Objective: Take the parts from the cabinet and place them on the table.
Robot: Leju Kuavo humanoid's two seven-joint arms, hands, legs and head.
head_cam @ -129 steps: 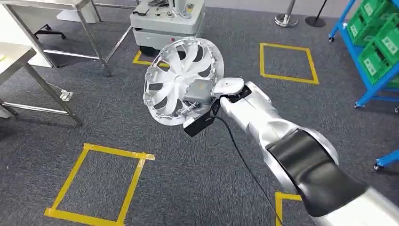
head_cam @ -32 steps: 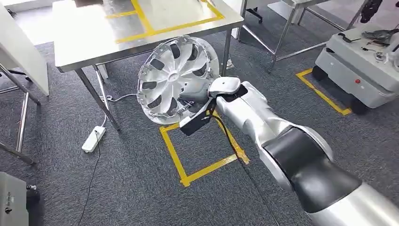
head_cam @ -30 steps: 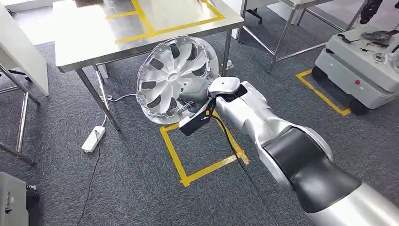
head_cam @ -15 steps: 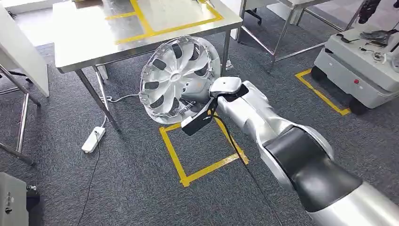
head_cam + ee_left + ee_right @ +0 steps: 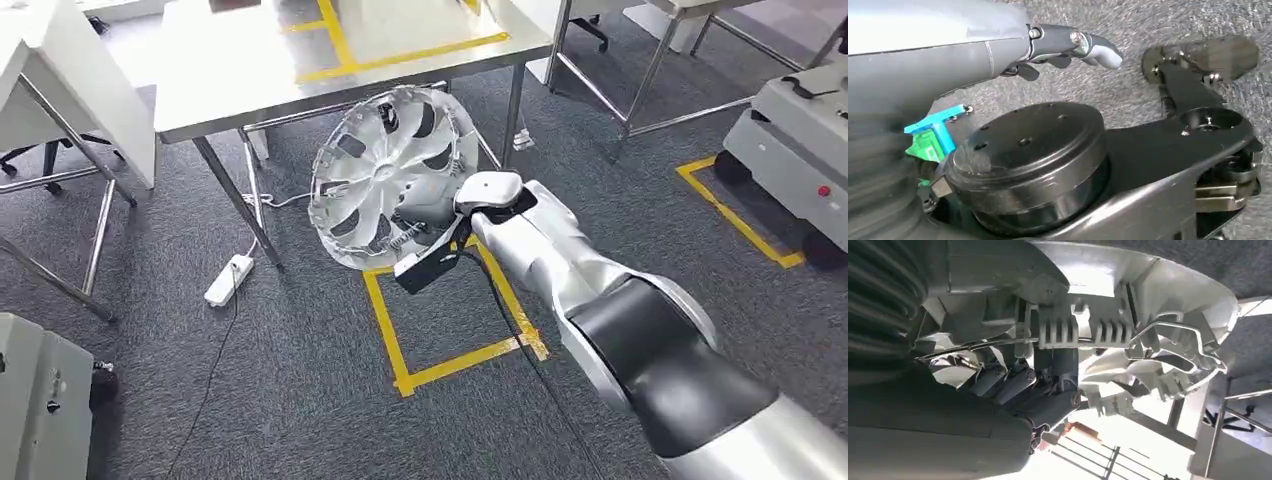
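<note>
Your right hand (image 5: 425, 215) grips the silver wheel cover (image 5: 390, 170) at its lower rim, fingers (image 5: 1018, 385) curled through the spokes. The cover is in the air, standing on edge, its face turned toward the steel table (image 5: 230, 80), just off the table's near edge. Left hand (image 5: 1068, 47) holds nothing, its fingers partly curled.

**Floor and steel table: surfaces and contents**

Grey carpet floor (image 5: 300, 400): a yellow tape square (image 5: 455, 320) beside the table's near edge; a white power strip (image 5: 229, 280) with its cable by the table's near left leg; a second tape outline (image 5: 735, 215) to the right. Steel table (image 5: 230, 80): yellow tape lines (image 5: 400, 55) on its top, toward the right edge.
</note>
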